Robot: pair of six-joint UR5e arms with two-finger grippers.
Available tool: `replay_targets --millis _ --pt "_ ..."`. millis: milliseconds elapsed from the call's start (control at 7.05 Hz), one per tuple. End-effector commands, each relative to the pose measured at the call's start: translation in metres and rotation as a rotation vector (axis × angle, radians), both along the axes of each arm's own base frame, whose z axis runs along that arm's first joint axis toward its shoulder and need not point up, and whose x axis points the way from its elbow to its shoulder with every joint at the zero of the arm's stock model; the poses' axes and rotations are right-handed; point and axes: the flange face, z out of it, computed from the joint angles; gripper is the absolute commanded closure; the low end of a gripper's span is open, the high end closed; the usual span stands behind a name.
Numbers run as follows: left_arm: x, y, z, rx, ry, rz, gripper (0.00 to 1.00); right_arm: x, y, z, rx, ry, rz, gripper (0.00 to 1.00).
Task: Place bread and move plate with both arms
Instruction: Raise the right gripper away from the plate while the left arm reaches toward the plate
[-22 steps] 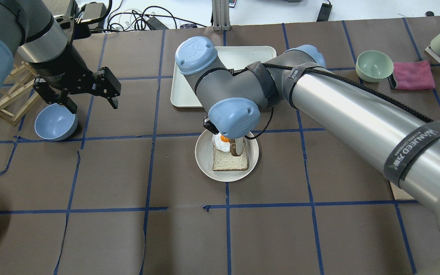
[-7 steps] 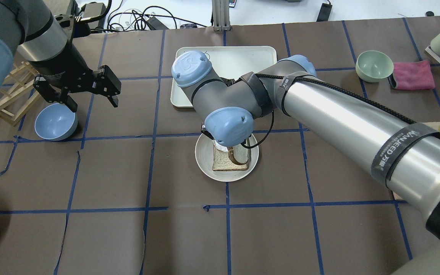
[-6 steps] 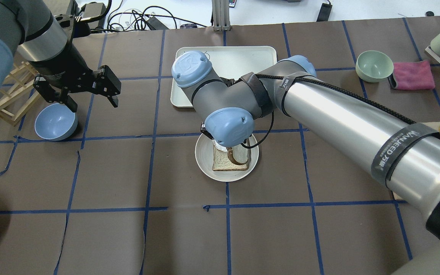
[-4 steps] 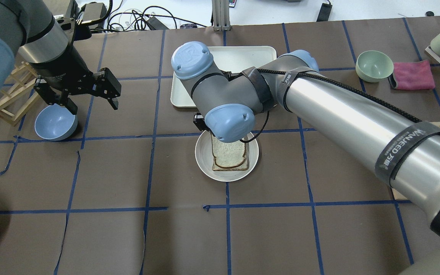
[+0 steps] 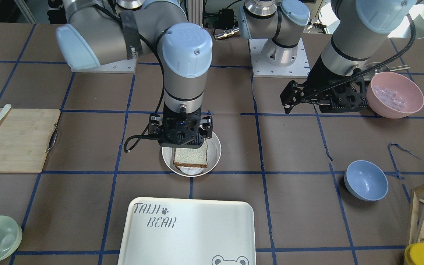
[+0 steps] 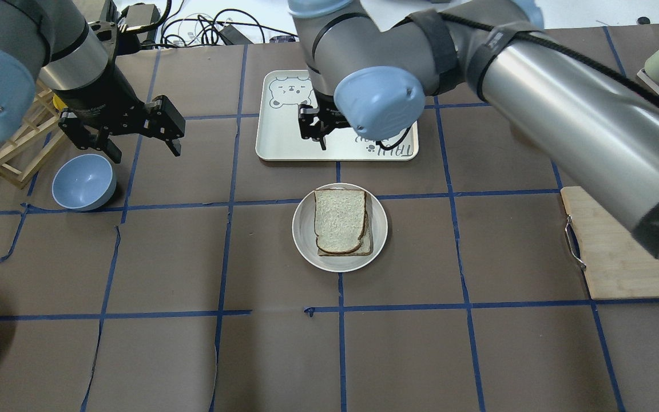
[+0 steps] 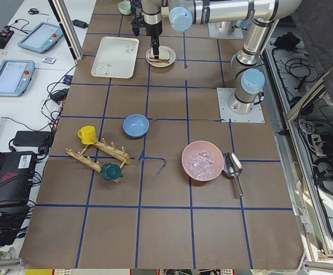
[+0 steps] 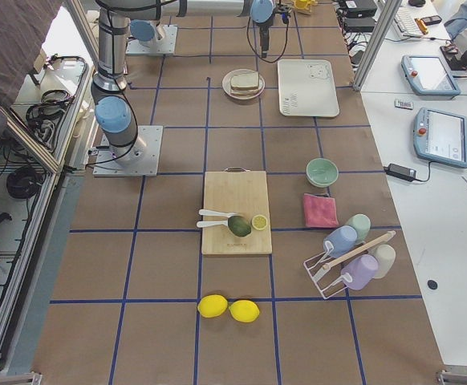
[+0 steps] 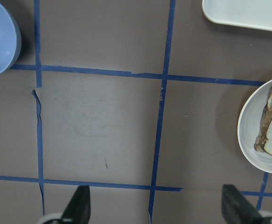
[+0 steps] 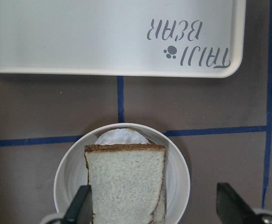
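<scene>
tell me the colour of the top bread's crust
Dark brown crust on the bread; clearest in the right wrist view.

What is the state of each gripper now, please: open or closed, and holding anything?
Left gripper: jaws open, holding nothing.
Right gripper: jaws open, holding nothing; the bread lies free on the plate.

The right gripper (image 6: 312, 133) is rising, jaws spread, off the plate (image 6: 306, 247) toward twelve o'clock over the tray (image 6: 284, 140), leaving the bread (image 6: 339, 220) lying flat, covering the fried egg (image 10: 119, 136).
</scene>
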Motion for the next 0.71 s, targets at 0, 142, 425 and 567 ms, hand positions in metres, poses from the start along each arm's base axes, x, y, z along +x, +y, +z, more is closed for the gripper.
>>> replay_targets --millis 0,142,425,567 --pt "-0.001 -0.009 -0.011 -0.014 -0.002 0.01 0.0 -0.091 -0.006 0.078 -0.032 -0.082 0.139 0.0" --pt "-0.005 -0.007 -0.017 -0.004 0.006 0.014 0.0 -0.112 0.013 0.104 -0.022 -0.074 0.16 0.0" --pt "-0.019 -0.009 -0.071 -0.013 0.063 0.028 0.0 -0.15 0.016 0.116 -0.023 -0.072 0.204 0.0" --pt "-0.049 -0.006 -0.106 -0.074 0.084 0.027 0.0 -0.159 0.024 0.101 0.01 -0.069 0.187 0.0"
